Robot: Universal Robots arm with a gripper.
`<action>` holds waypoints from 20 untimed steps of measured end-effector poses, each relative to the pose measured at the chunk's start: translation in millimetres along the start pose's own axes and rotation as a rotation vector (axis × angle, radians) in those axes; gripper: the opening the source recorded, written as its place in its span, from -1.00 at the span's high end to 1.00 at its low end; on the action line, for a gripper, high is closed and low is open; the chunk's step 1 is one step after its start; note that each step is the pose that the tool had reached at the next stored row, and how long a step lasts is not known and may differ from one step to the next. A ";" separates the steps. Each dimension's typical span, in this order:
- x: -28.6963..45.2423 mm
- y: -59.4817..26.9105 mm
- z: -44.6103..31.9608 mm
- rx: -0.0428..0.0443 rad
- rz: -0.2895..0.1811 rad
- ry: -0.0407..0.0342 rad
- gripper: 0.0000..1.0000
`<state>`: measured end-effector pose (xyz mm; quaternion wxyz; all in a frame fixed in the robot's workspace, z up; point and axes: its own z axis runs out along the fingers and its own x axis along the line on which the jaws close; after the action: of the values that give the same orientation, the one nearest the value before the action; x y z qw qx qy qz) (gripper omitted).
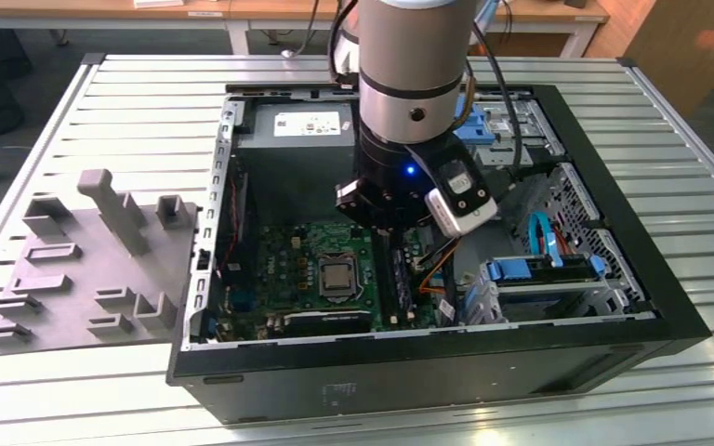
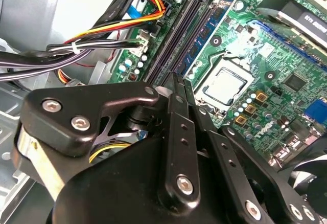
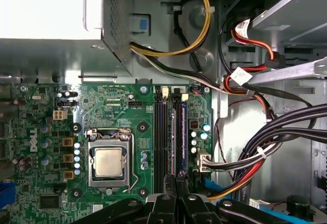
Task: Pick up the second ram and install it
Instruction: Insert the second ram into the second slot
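Observation:
My gripper point(image 1: 389, 226) hangs low inside the open computer case point(image 1: 654, 307), over the motherboard point(image 1: 313, 243). In both wrist views its fingertips point(image 3: 177, 180) point(image 2: 180, 83) stand pressed together, shut, right above the row of memory slots. One ram module point(image 3: 182, 132) point(image 2: 212, 24), bluish green, sits upright in a slot. Beside it run black slots point(image 3: 162, 137) point(image 2: 173, 40). Whether this seated module is the second ram, and whether anything thin sits between the fingers, I cannot tell.
The processor socket point(image 3: 109, 162) lies beside the slots. Bundled cables point(image 3: 265, 147) run on the slots' other side. A power supply point(image 1: 295, 130) fills the case's far end, and blue drive bays point(image 1: 543, 269) stand at the exterior view's right. A grey holder block point(image 1: 97, 269) lies on the table point(image 1: 692, 149).

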<state>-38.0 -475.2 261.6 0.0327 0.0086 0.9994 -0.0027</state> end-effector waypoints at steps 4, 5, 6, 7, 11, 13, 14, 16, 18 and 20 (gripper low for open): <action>0.2 -0.1 1.8 0.0000 0.000 0.0002 0.76; 0.0 0.0 -0.4 -0.0015 0.000 0.0000 0.76; -0.2 0.1 -3.9 -0.0018 0.000 0.0001 0.76; -0.5 0.1 -8.2 -0.0021 0.000 0.0000 0.76; -0.8 0.1 -12.5 -0.0026 0.001 -0.0001 0.76; -0.8 0.0 -12.5 -0.0024 0.001 0.0000 0.76; -0.8 0.0 -12.5 -0.0024 0.001 0.0000 0.76; -0.8 0.0 -12.5 -0.0023 0.001 0.0000 0.76; -0.7 0.0 -11.0 -0.0024 0.001 0.0000 0.76; -0.7 0.0 -10.5 -0.0021 0.001 0.0000 0.76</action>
<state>-38.0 -475.1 272.1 0.0327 0.0091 0.9994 -0.0016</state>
